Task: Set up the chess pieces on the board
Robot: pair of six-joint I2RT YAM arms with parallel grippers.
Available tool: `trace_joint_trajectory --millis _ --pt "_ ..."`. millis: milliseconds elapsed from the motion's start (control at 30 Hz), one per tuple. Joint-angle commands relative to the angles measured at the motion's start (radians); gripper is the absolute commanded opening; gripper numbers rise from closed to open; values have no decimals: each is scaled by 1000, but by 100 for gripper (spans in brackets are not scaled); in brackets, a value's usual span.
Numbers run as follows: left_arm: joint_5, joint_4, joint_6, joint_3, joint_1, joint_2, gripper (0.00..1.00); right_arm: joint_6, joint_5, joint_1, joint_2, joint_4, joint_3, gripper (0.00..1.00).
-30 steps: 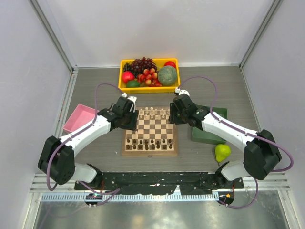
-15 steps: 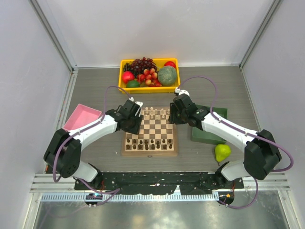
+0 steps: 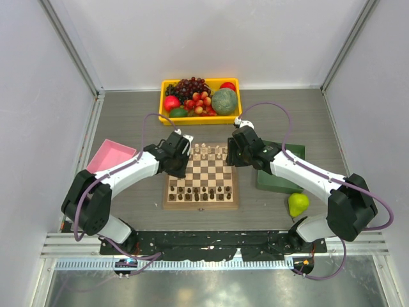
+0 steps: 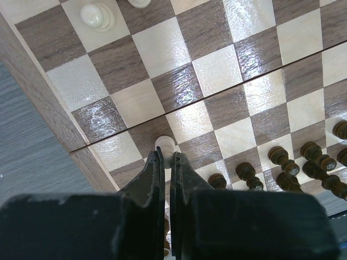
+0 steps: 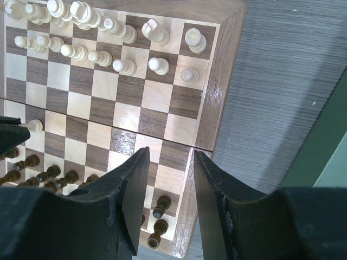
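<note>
The board [image 3: 201,204] lies between my two arms. Cream-white chess pieces [image 3: 208,152] fill its far rows and dark brown ones [image 3: 203,190] its near rows. My left gripper [image 3: 182,160] hangs over the board's left side. In the left wrist view it [image 4: 167,157] is shut on a white pawn [image 4: 164,143] that pokes out between the fingertips above a middle square. That pawn [image 5: 35,126] also shows in the right wrist view. My right gripper [image 5: 168,162] stands open over the board's right edge, with nothing between its fingers, near two dark pieces [image 5: 161,205].
A yellow bin [image 3: 198,119] of fruit stands behind the board. A pink tray [image 3: 110,157] lies to the left. A green tray [image 3: 275,182] lies under my right arm, and a pear [image 3: 298,203] sits in front of it.
My left gripper has swung right from the board's left rim to over its squares and has closed on the white pawn. The right arm has not moved.
</note>
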Motion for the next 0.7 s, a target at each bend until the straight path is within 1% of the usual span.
trace_joint_trajectory --millis 0,100,267,500,667 --pt "-6 -9 26 43 1 -8 2 -9 2 2 4 27 31 45" --pt "-47 -26 41 60 11 -16 0 -10 5 2 2 26 30 45" --pt "-44 -36 69 106 73 -22 0 -13 11 2 -5 24 25 45" --pt "-40 -53 98 179 137 31 0 -7 15 2 -21 26 19 45" --pt "-44 -47 101 205 154 81 0 -7 20 2 -25 24 14 45"
